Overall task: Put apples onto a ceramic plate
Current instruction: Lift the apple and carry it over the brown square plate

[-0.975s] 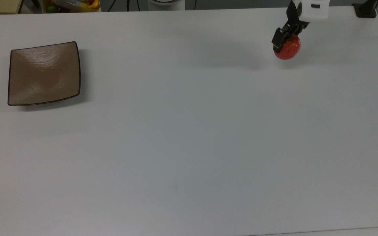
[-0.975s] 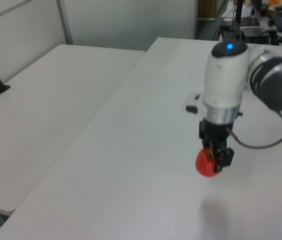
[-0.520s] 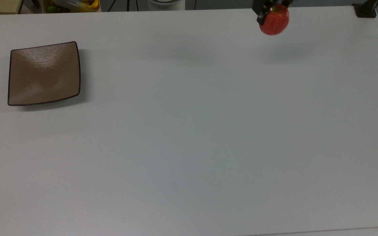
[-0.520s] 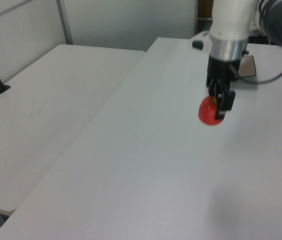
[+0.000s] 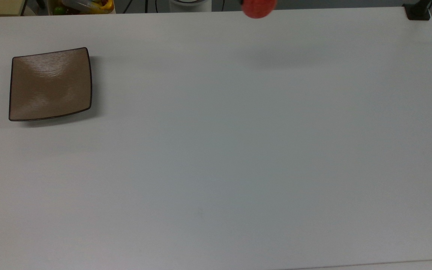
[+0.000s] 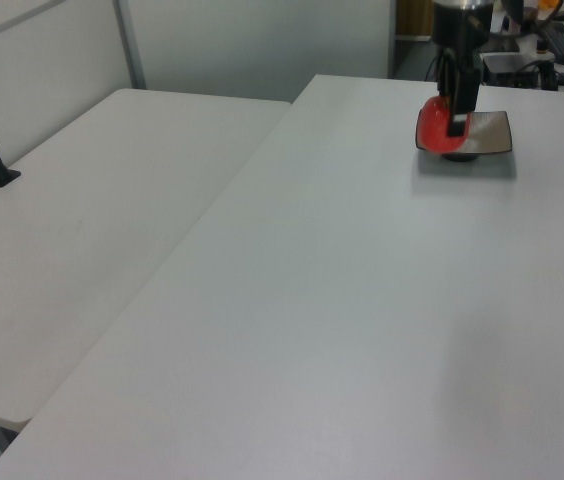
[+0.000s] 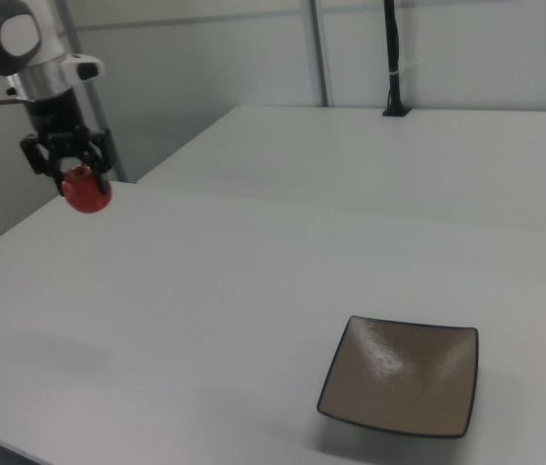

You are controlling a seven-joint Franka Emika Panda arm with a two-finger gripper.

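Gripper: the gripper [image 7: 68, 167] is clamped on the apple [image 7: 86, 190], which is held in the air above the table [image 5: 238, 150].
Plate: the plate [image 5: 50, 84] lies bare near the top view's left, well apart from the apple.
Done: the apple is grasped and lifted.
Left: carrying across, lowering onto the plate, release.

- Gripper [image 7: 68, 167] hangs high above the white table [image 5: 216, 150], apple [image 7: 86, 190] clamped between its fingers, open air all round it.
- Nothing stands on the tabletop between there and the ceramic plate [image 5: 50, 84].
- Plate well apart, low-rimmed, nothing on it; a dark post [image 7: 392, 58] stands on the far table.
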